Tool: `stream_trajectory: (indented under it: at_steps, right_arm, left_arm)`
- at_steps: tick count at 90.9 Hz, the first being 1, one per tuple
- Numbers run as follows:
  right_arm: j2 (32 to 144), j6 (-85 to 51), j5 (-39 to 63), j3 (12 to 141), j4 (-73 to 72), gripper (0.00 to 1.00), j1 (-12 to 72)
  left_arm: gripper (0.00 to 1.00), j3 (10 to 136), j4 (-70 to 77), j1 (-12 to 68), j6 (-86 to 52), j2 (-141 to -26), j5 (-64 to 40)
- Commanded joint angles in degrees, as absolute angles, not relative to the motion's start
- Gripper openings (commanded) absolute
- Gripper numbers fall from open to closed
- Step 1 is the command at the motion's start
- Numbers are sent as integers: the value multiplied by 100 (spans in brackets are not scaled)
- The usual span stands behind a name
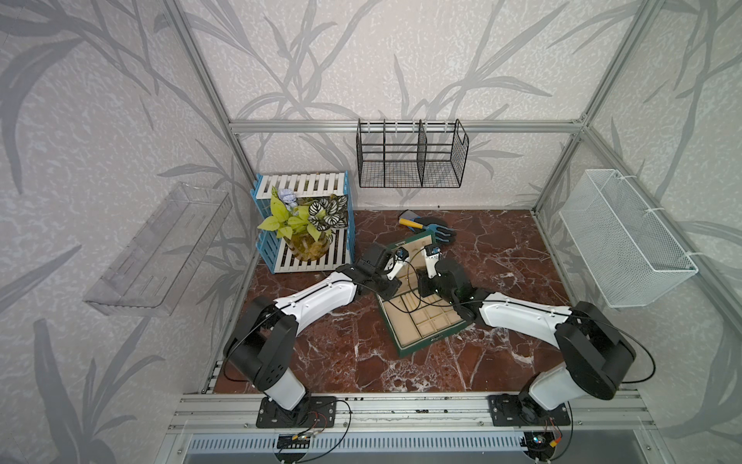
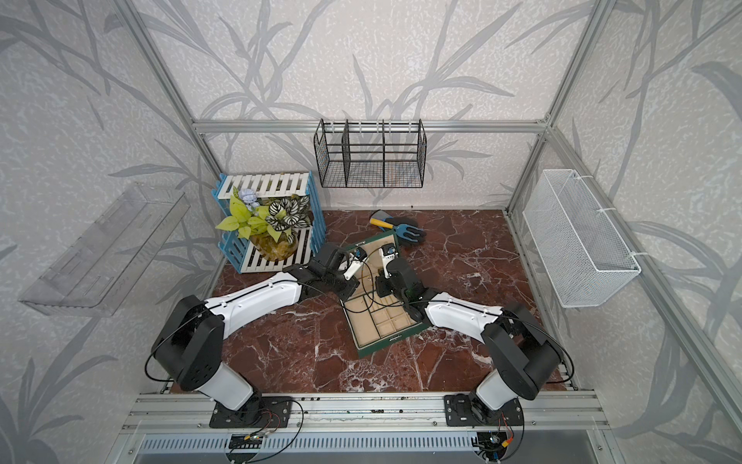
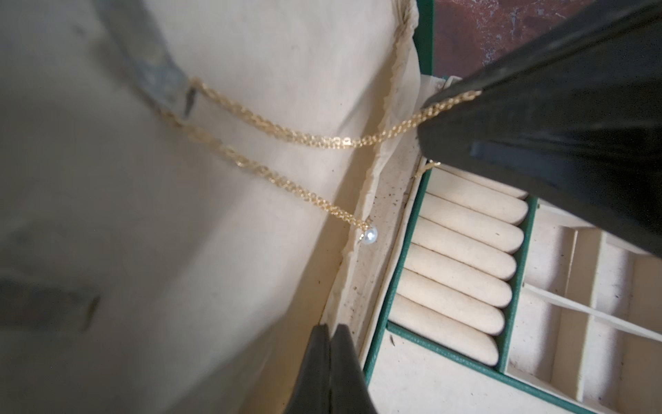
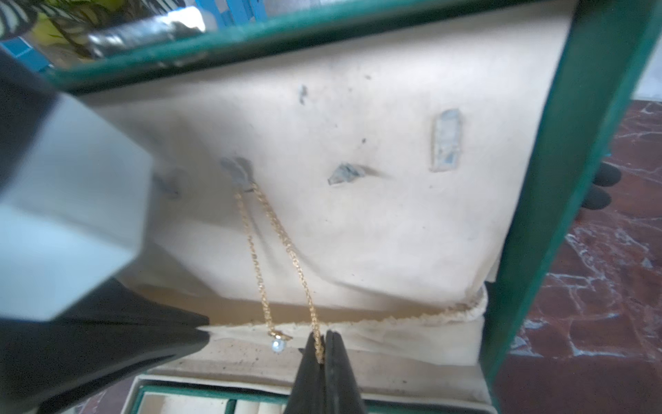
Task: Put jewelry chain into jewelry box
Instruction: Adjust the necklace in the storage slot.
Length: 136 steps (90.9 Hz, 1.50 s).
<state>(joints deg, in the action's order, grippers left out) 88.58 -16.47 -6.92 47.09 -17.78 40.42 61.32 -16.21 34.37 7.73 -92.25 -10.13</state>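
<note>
- One jewelry chain drapes from a lid hook inside the open jewelry box.
- Right gripper is clamped on its strand.
- Left gripper, closed, holds nothing.

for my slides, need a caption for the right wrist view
Right end effector pinches the jewelry chain, draped over a lid hook of the open jewelry box, pearl pendant dangling.

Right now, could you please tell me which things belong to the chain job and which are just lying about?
Job: jewelry chain; jewelry box, open; right hand, shut on the chain; left hand, shut.
Lying about: potted plant, slatted crate, blue hand rake, black wire rack, white mesh basket, clear shelf.
</note>
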Motion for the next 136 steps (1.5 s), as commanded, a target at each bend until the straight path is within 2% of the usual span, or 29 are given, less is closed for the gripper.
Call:
stream_trajectory:
  at_steps: [1,39,75,90,106,118,136]
  right_arm:
    - [8785,-1637,-419,4971,-1711,0,3998]
    - [9145,-1470,-234,5546,-1722,0,3912]
    - [9557,-1546,-248,5541,-1708,0,3867]
    - [9467,-1575,-251,5487,-1675,24,3867]
    - [9084,-1629,-400,5219,-1659,36,3867]
    - [8619,-1727,-474,4859,-1652,39,3867]
    - [7713,-1854,-518,4239,-1441,47,3867]
  left_arm:
    - [0,6060,-1464,3342,668,-9080,-940]
    - [0,6056,-1452,3341,660,-9079,-940]
    - [0,6055,-1451,3346,650,-9062,-948]
    - [0,6032,-1407,3348,635,-9042,-923]
    - [1,5986,-1266,3340,514,-8979,-766]
    - [16,5973,-1165,3345,436,-8887,-678]
    - [31,5877,-993,3350,442,-8473,-837]
